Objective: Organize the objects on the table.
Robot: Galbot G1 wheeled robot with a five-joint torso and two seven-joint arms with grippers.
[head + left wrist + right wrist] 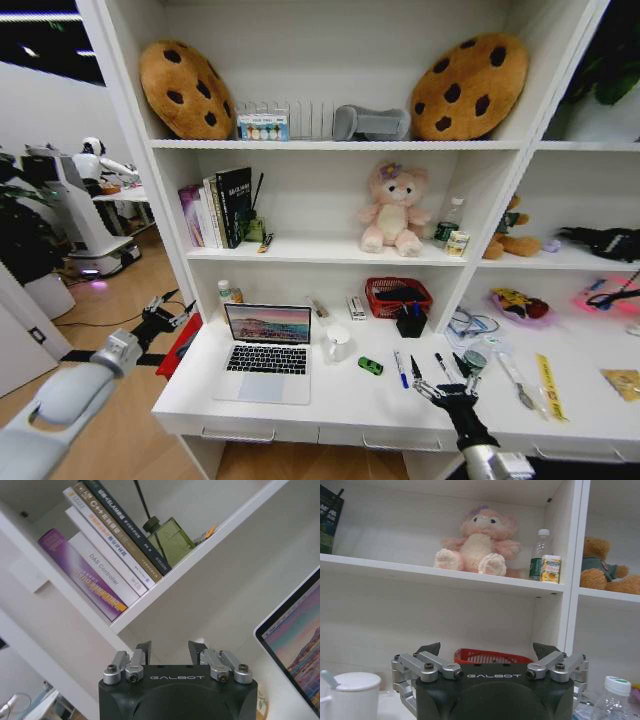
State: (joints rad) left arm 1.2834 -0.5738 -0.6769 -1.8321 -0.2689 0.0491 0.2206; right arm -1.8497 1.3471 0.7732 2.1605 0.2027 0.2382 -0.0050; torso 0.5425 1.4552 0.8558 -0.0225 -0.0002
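Long white table (330, 405) under shelves, drawer handles along front edge. Open laptop (266, 352) at 9 o'clock on table, screen lit. Mug (337, 343) just right of laptop. Green toy car (370, 366) near centre, apart from mug. Blue pen (400, 368) at 3 o'clock of car, black pen (443, 366) further right; small can (475, 360) beside that. Red basket (398, 295) at 12 o'clock, against back wall, black cup (411, 322) just before it. Right gripper (447, 392) raised over table front at 4 o'clock, near pens, fingers spread, nothing held; right wrist view same: jaws wide apart, basket beyond, mug to one side. Left gripper (168, 310) off table's left end at 9 o'clock, raised beside laptop; left wrist view: fingers (142, 652) parted, empty, books (107, 555) and green bottle (172, 540) on shelf ahead, laptop screen at edge.
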